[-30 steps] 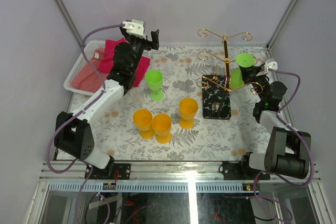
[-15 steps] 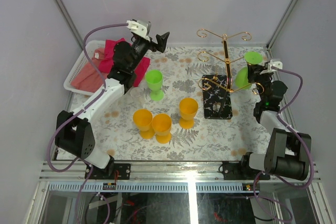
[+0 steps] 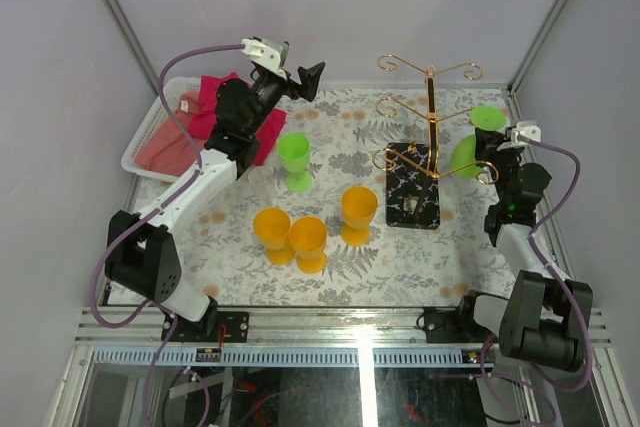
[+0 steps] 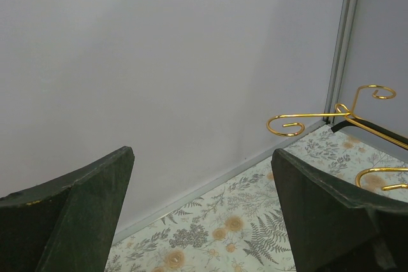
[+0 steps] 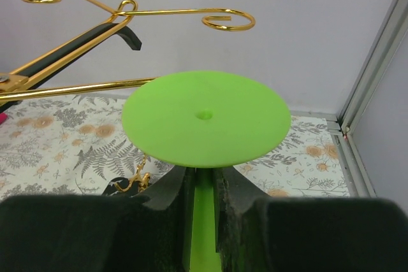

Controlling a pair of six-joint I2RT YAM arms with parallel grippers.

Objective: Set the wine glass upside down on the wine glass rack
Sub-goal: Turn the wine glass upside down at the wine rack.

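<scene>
Green wine glass (image 5: pixel 203 119) inverted, apparently beside gold wine glass rack (image 3: pixel 425 187) arm.

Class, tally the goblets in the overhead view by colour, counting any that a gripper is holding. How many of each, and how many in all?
Green goblets: 2
Orange goblets: 3
Total: 5

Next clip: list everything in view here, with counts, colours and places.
wine glass rack: one, gold on a black base, right of centre.
held wine glass: one, green, foot up, beside the rack's arms.
standing goblet: one, green, upright, centre.
orange goblets: three, orange, upright, near centre.
basket: one, white, far left.
cloths: two, red and pink, in the basket.
tablecloth: one, floral, covering the table.
left claw: open, empty, high near the back wall.
right claw: shut on the held wine glass's stem.
</scene>
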